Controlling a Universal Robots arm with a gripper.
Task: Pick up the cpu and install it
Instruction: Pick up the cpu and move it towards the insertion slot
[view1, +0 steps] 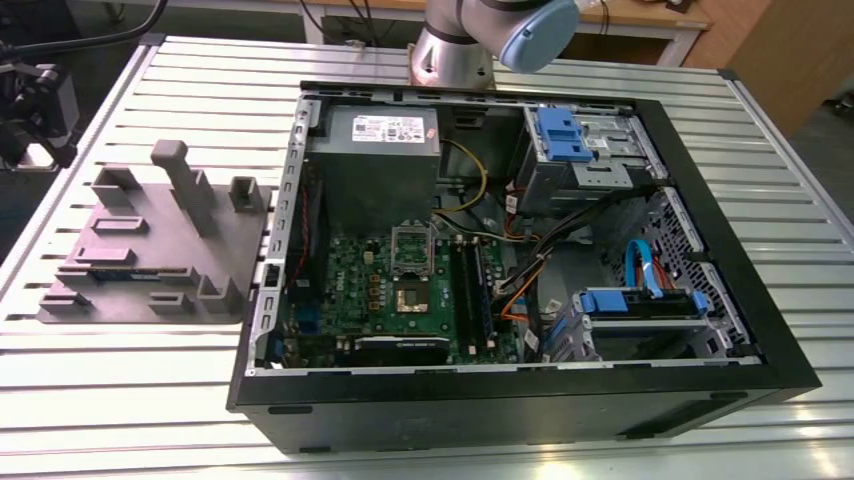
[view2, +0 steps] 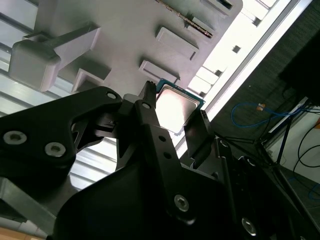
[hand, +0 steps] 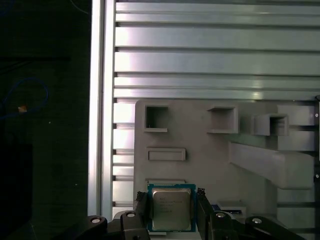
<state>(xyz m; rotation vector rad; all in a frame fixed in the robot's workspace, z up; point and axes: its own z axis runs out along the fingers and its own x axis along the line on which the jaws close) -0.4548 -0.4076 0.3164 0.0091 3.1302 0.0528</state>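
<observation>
Closest in, the gripper (hand: 171, 196) is matt black and angular, with bolt heads showing on its links. Its two fingers (hand: 142, 207) stand only a chip's width apart, pressed against opposite edges of the cpu (hand: 171, 210), so it has hold of the chip. The cpu is a flat square with a brushed silvery-grey metal lid, rounded at the corners, on a thin pale-green rim.

In both wrist views it hangs between the fingertips above the tray (hand: 200, 160) and clear of it, near the tray side that faces the table's edge. The tray is dull grey moulded plastic with square open pockets, shallow rectangular recesses and one tall blocky post.

Under the tray runs the table (hand: 200, 60) — ribbed aluminium slats, bright with glare.

Just beside the tray, on the exterior view's right, sits the computer case (view1: 534, 400), a black box lying open. Inside it are a green motherboard (view1: 387, 275) and a metal-framed socket (view1: 410, 298) with a dark centre.

Farthest from the tray, past the case's back wall, the arm (view1: 454, 55) rises as a smooth silver column under a pale blue cap.
</observation>
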